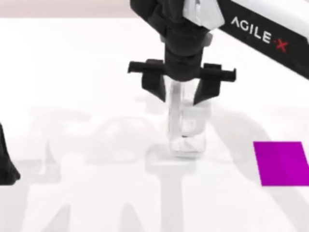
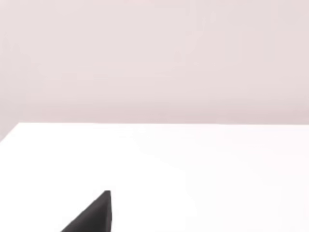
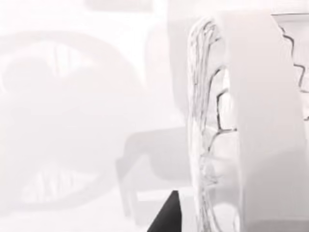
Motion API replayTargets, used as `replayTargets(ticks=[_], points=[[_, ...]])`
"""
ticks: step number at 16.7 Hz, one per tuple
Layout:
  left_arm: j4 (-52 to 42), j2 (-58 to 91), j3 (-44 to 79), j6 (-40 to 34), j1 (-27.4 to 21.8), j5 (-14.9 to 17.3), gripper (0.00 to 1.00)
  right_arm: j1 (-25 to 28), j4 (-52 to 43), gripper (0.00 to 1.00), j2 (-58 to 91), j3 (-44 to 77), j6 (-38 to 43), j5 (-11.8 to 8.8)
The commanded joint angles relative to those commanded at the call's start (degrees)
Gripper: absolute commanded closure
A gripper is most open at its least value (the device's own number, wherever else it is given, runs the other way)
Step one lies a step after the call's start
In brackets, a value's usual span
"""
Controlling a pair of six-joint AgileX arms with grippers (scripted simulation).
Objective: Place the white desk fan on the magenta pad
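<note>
Right gripper spread wide, straddling the white desk fan mid-table, fingers not touching it. Magenta pad well apart at right edge. Left gripper parked far left, finger state unclear.

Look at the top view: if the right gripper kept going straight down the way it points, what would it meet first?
Most likely the white desk fan: the right gripper hangs open, its fingers straddling the fan's upright head. Depth is unclear.
</note>
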Motion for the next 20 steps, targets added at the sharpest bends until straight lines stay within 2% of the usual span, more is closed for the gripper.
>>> replayTargets(ticks=[5, 6, 15, 20], points=[[0.0, 0.0, 0.0, 0.0, 0.0, 0.0, 0.0, 0.0, 0.0, 0.98, 0.0, 0.0, 0.0, 0.0], [0.0, 0.0, 0.0, 0.0, 0.0, 0.0, 0.0, 0.0, 0.0, 1.0, 0.0, 0.0, 0.0, 0.0], [0.0, 0.0, 0.0, 0.0, 0.0, 0.0, 0.0, 0.0, -0.1, 1.0, -0.4, 0.0, 0.0, 0.0], [0.0, 0.0, 0.0, 0.0, 0.0, 0.0, 0.0, 0.2, -6.9, 1.0, 2.5, 9.4, 0.2, -0.1]])
